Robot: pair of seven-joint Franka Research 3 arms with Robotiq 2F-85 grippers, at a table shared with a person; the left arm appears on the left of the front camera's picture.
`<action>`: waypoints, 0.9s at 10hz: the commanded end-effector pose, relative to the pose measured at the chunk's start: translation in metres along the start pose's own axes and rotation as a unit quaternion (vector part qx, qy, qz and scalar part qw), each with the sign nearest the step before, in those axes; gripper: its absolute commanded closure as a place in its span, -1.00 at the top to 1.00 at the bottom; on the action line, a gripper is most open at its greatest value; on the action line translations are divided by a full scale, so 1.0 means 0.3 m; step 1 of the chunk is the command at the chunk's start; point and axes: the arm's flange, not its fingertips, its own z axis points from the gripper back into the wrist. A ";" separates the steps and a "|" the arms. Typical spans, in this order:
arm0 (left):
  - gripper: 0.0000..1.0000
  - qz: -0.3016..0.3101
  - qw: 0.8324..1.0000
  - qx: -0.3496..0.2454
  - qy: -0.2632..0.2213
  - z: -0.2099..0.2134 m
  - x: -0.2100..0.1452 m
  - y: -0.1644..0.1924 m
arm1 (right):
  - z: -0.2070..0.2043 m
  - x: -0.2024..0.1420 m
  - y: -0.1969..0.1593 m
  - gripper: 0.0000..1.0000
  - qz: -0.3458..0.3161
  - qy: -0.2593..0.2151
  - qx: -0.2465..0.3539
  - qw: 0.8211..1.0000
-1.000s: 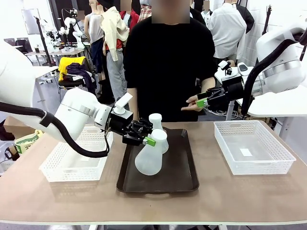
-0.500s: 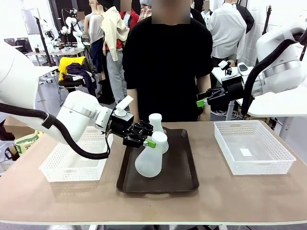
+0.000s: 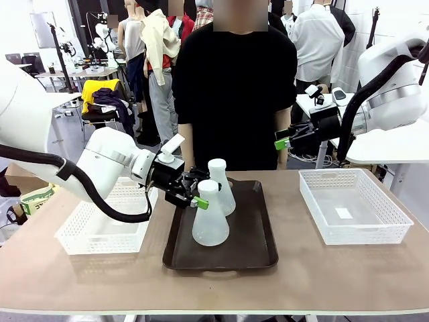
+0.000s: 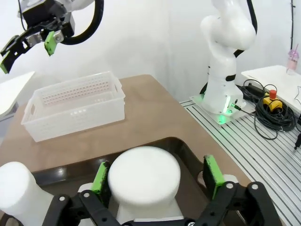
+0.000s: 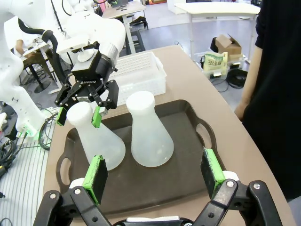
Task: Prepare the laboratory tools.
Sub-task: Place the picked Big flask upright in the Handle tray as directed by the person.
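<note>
Flasks: two frosted conical flasks stand upright on the dark brown tray — the near flask in front, the far flask just behind it and close beside.
Left claw: the left claw is at the near flask's neck with its jaws spread; in the left wrist view the green pads stand off the neck on both sides — released, not gripping.
Right claw: the right claw hangs high over the far edge of the tabletop, near the person's arm, jaws wide and holding nothing.
Step in hand: I'd say the flask is set down, so the claw should back straight away from the neck, level, without brushing it.
Risk: a nudge at the narrow neck could tip it into the flask behind.
Open room: bare tray lies in front of the flasks; a left basket and a right basket flank the tray, the left one close beside it, the right one well apart from it.
</note>
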 end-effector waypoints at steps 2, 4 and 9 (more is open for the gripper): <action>1.00 0.025 0.999 0.011 0.026 0.027 0.009 -0.034 | -0.001 0.001 0.000 1.00 -0.002 0.002 0.001 1.000; 1.00 0.028 0.998 0.002 0.051 0.036 0.016 -0.056 | -0.001 0.001 0.000 1.00 -0.002 0.002 0.001 1.000; 1.00 0.027 0.998 0.007 0.048 0.041 0.003 -0.050 | -0.001 0.001 0.000 1.00 -0.002 0.002 0.001 1.000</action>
